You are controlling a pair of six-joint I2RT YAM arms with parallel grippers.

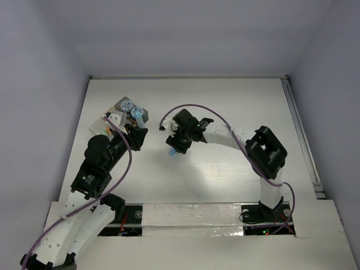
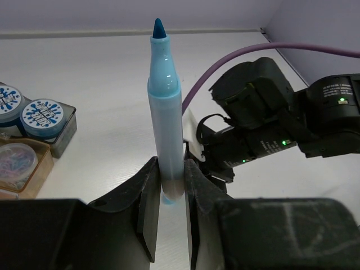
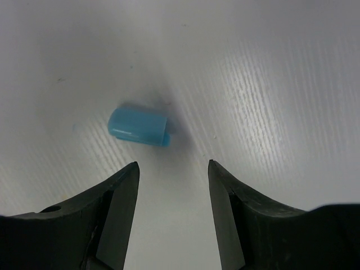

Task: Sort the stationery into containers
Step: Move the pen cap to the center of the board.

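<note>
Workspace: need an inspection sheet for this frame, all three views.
Surface: white table, no spills seen.
Job's things: blue pen uncapped, upright in the left gripper; blue cap lying on the table, just beyond the right gripper, not touching it; two round tubs in the dark grey box; translucent cup in the tan tray.
Clutter: nothing seen.
Grippers: left shut on the pen; right open, holding nothing.
Cables: purple cables loop along both arms, off the table.
Surroundings: plain walls on three sides.

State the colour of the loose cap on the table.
Light blue; the cap shows best from the right wrist.
</note>
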